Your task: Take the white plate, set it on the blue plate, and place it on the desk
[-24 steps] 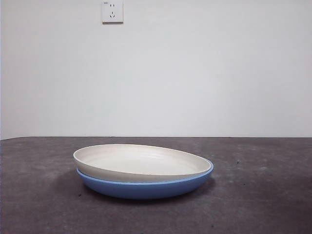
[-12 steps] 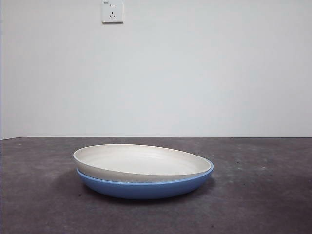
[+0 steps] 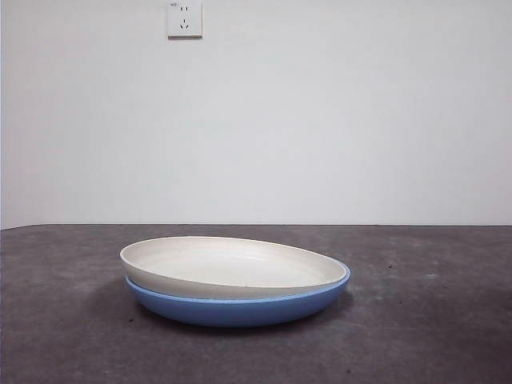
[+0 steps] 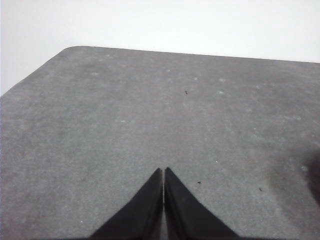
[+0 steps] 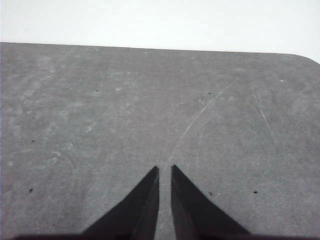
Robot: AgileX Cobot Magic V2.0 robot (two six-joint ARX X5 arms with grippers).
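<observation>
The white plate rests tilted inside the blue plate, its left rim raised above the blue rim. Both sit on the dark grey desk in the front view, a little left of centre. No gripper shows in the front view. My left gripper is shut and empty over bare desk. My right gripper is shut and empty, its jaws nearly touching, over bare desk. Neither wrist view shows a plate.
A white wall with a socket stands behind the desk. The desk's rounded far corners show in the left wrist view and in the right wrist view.
</observation>
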